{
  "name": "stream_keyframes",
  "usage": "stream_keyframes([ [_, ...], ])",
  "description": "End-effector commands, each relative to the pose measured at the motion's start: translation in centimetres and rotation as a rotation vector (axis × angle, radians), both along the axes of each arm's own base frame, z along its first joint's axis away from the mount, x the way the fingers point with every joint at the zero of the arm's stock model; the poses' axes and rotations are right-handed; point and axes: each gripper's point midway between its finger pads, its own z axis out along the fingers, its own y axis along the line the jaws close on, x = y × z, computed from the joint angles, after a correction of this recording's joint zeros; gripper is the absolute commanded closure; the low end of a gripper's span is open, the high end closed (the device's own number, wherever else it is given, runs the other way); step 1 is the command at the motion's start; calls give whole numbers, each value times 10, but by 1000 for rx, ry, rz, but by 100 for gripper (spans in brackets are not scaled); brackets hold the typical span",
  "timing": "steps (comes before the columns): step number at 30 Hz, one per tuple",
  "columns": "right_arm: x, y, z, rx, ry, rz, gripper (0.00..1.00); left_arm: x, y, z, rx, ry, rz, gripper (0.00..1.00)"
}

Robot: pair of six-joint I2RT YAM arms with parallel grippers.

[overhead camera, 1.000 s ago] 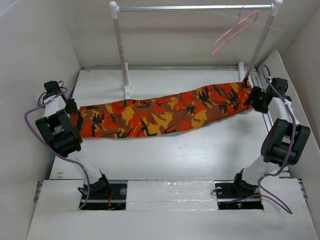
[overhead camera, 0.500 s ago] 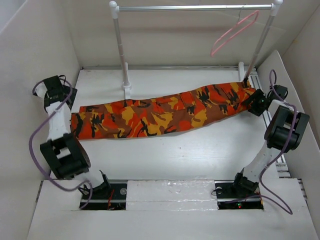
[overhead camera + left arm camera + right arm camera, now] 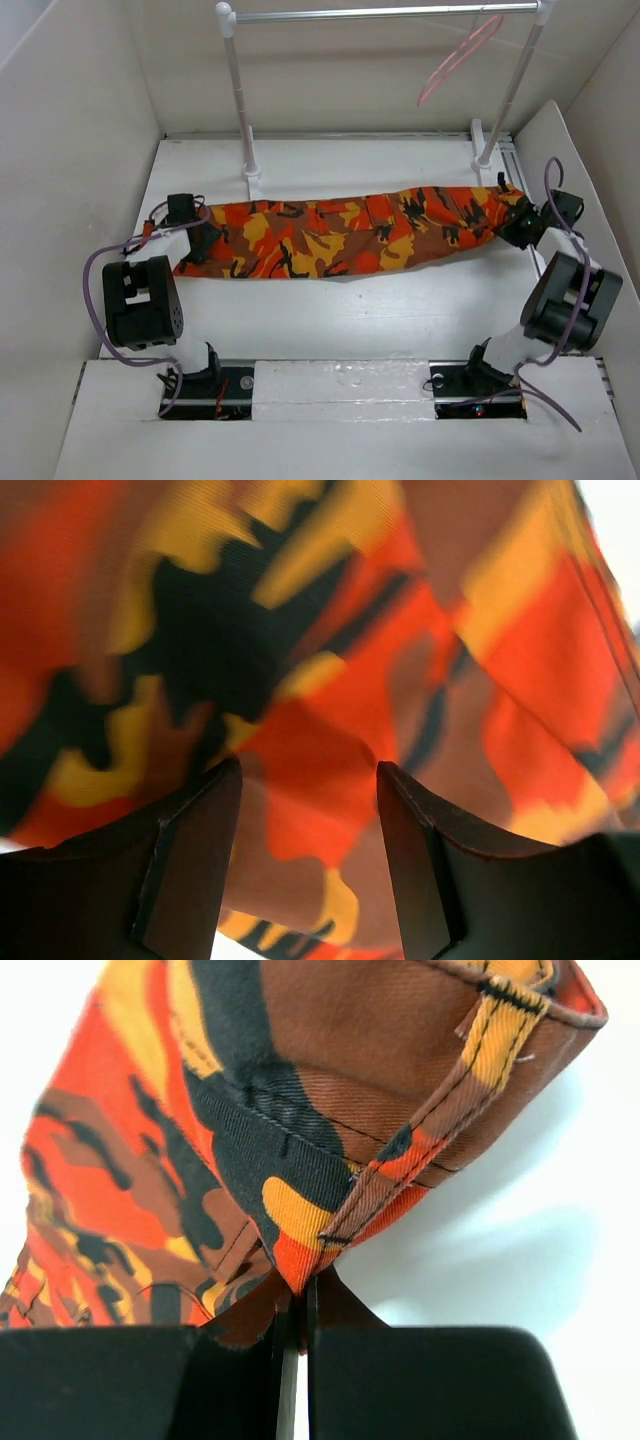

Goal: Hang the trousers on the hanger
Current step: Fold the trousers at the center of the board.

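The camouflage trousers (image 3: 340,232) lie folded lengthwise in a long band across the table. My left gripper (image 3: 205,240) is at their left end, open, its dark fingers (image 3: 195,870) standing apart with cloth (image 3: 300,680) close in front and between them. My right gripper (image 3: 522,226) is at the right end, shut on the waistband corner (image 3: 320,1230) of the trousers, which rises a little there. The pink hanger (image 3: 458,48) hangs tilted from the rail, near its right end, well above and behind the trousers.
A metal rail (image 3: 385,14) on two white posts (image 3: 240,95) stands at the back of the table. White walls close in left, right and behind. Cables loop beside both arms.
The left gripper let go, swung out left, then came back in open onto the trousers' left end. The right gripper shut on the right end, and the whole band shifted right.
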Motion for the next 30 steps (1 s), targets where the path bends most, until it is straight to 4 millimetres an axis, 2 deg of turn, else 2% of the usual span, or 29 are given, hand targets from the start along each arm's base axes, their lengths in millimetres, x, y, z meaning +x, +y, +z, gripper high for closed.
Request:
stream_keyframes([
  [1,-38,-12,34,-116,-35,-35,100,14,25,22,102,-36,53,48],
  [3,-59,-17,34,-164,-10,-38,100,14,33,27,139,-36,73,48],
  [4,-75,-17,29,-166,34,-48,100,10,36,27,154,-17,83,48],
  [6,-104,-31,31,-226,56,-81,100,8,44,34,191,-14,107,49],
  [8,-134,-33,21,-232,93,-98,100,3,45,35,201,-6,116,49],
  [9,-141,-32,17,-233,96,-94,96,-1,45,36,201,-10,114,49],
  [11,-150,-31,8,-242,102,-85,71,-7,43,33,193,-6,114,49],
  [12,-157,-30,0,-223,121,-87,43,-8,41,39,189,-25,113,49],
  [14,-163,-30,-6,-201,152,-70,32,-8,37,45,168,-44,101,49],
  [15,-168,-37,-9,-186,177,-96,24,-5,34,60,157,-90,94,49],
  [16,-168,-41,-8,-176,167,-114,20,1,28,78,135,-149,71,49],
  [17,-170,-45,-10,-172,165,-139,20,6,21,83,124,-167,48,50],
  [19,-172,-49,-12,-142,143,-179,20,13,-1,110,117,-244,-19,51],
  [20,-171,-49,-12,-128,139,-201,20,16,-34,121,90,-283,-113,56],
  [21,-173,-49,-15,-122,149,-217,19,19,-52,139,73,-345,-167,59],
  [23,-179,-52,-19,-98,158,-280,19,16,-94,152,39,-397,-284,66],
  [24,-185,-58,-21,-109,172,-327,19,7,-130,153,10,-415,-381,66],
  [25,-184,-65,-21,-124,154,-356,19,2,-146,149,-15,-405,-427,69],
  [26,-183,-63,-26,-101,144,-385,19,-7,-166,143,-79,-387,-486,75],
  [27,-176,-60,-25,-81,108,-368,20,-17,-183,125,-105,-352,-539,78],
  [28,-168,-66,-23,-93,67,-363,21,-24,-191,114,-125,-330,-559,81],
  [29,-162,-68,-27,-73,55,-359,23,-35,-197,93,-143,-287,-583,89],
  [30,-153,-66,-25,-64,24,-322,30,-37,-204,85,-156,-284,-595,92],
])
